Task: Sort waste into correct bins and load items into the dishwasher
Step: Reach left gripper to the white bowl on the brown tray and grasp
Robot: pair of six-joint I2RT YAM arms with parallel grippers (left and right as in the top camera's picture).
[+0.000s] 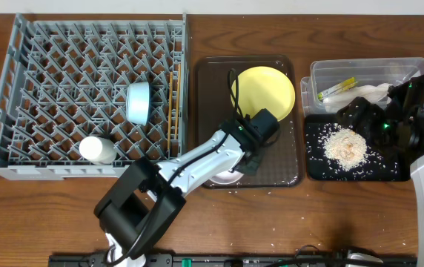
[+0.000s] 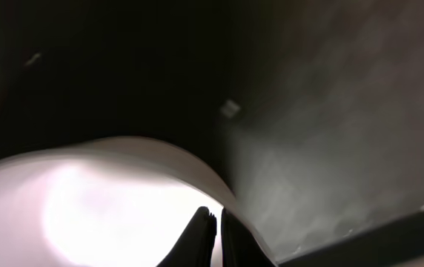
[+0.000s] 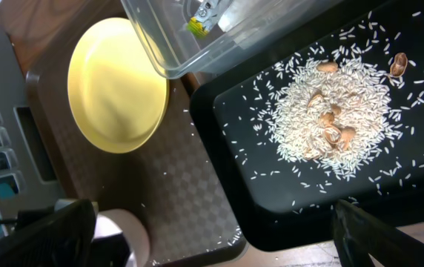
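Note:
My left gripper point(image 1: 250, 158) reaches over the dark brown serving tray point(image 1: 286, 167) and is shut on the rim of the cream-white bowl point(image 1: 225, 177); the left wrist view shows its fingers point(image 2: 215, 222) pinched at the bowl's point(image 2: 101, 200) edge. The pale-yellow plate point(image 1: 265, 91) lies on the same tray. My right gripper point(image 1: 362, 117) hangs wide open and empty point(image 3: 212, 241) over the black tray point(image 1: 390, 169), which holds a pile of rice scraps point(image 1: 345, 144). The clear tub point(image 1: 323, 73) holds the yellow-green sachet point(image 1: 336, 89) and the white napkin point(image 1: 373, 92).
The grey dish rack point(image 1: 19, 89) at left holds the light-blue bowl point(image 1: 138, 101), the small white cup point(image 1: 97, 150) and the chopsticks point(image 1: 171, 111) along its right wall. Loose rice grains lie on the serving tray and table near the front.

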